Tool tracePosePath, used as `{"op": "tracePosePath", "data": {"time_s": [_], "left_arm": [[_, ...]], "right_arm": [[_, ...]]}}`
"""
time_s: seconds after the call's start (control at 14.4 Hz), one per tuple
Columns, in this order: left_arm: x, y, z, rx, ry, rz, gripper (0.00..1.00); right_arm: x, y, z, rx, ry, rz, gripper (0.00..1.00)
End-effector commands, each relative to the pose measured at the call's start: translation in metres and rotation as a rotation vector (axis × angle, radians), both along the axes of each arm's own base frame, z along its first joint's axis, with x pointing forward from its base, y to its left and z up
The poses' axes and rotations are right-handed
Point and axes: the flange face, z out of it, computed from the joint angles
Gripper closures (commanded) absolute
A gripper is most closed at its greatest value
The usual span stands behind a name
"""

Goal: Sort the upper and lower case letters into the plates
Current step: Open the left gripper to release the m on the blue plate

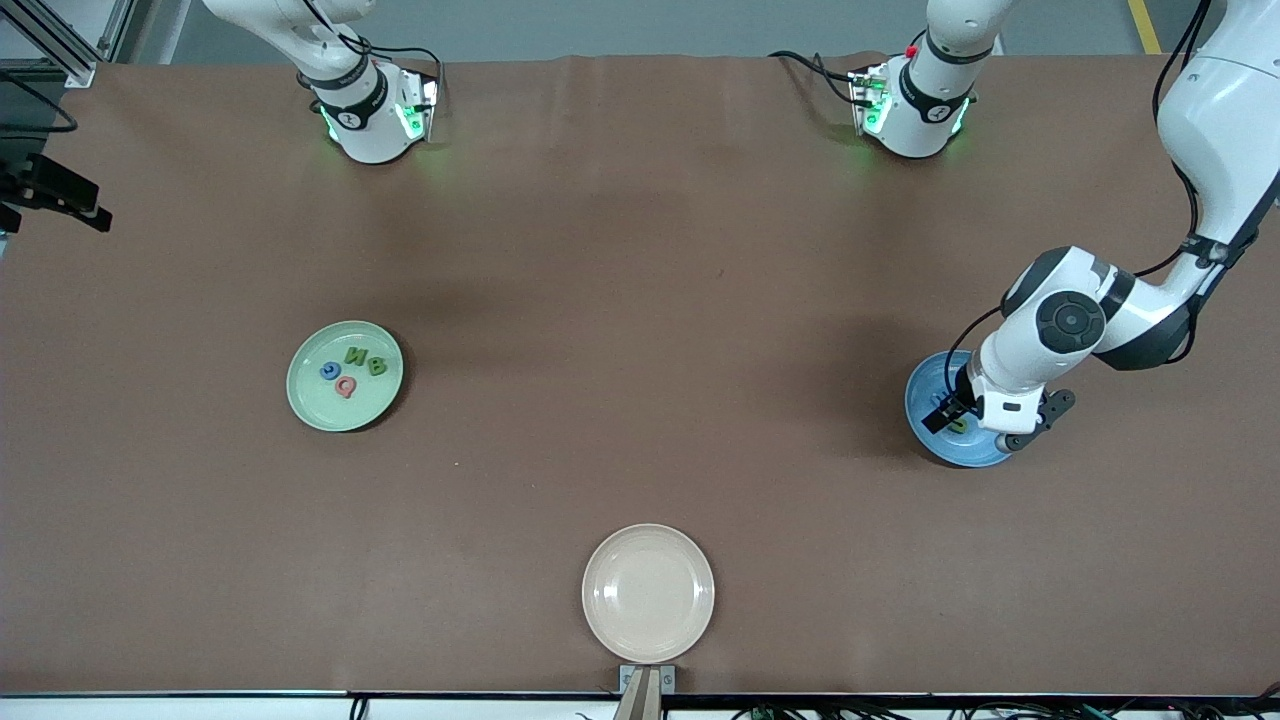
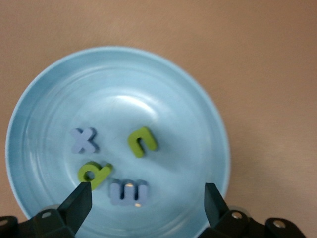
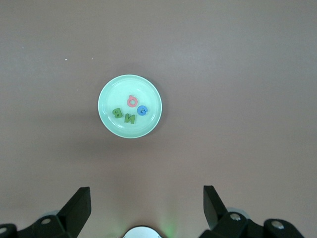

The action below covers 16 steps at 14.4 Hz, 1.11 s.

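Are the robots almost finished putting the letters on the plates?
Nearly. Green plate holds four letters; blue plate holds four more. Left gripper is open above the blue plate, holding nothing. Cream plate has none, and no loose letters show on the table.

Even overhead light falls on the brown counter, casting soft, diffuse shadows beside the plates and under the arms. Green glow spills from the arm bases. A pale sheen marks the blue plate, where the picture is slightly blurred.

My brown table fills nearly everything; grey floor with a yellow line shows above it.
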Motion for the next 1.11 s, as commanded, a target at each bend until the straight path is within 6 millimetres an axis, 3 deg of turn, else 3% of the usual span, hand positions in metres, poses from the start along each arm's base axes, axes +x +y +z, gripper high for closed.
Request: {"op": "tracePosePath", "data": {"time_s": [0.0, 0.42, 0.9, 1.04], "left_arm": [[0.006, -0.002, 0.015, 0.011, -0.03, -0.002, 0.0], [0.013, -0.004, 0.02, 0.008, -0.043, -0.005, 0.0], [0.014, 0.022, 0.023, 0.084, 0.009, -0.189, 0.0], [0.014, 0.027, 0.039, 0.063, 0.052, -0.253, 0.0]], "right_arm": [[-0.008, 0.0, 0.015, 0.002, -0.004, 0.012, 0.0], [-0.006, -0.001, 0.013, 0.007, -0.005, 0.008, 0.0], [-0.007, 0.003, 0.011, 0.002, 0.011, 0.013, 0.0], [-0.006, 0.006, 0.009, 0.002, 0.015, 0.009, 0.0]]}}
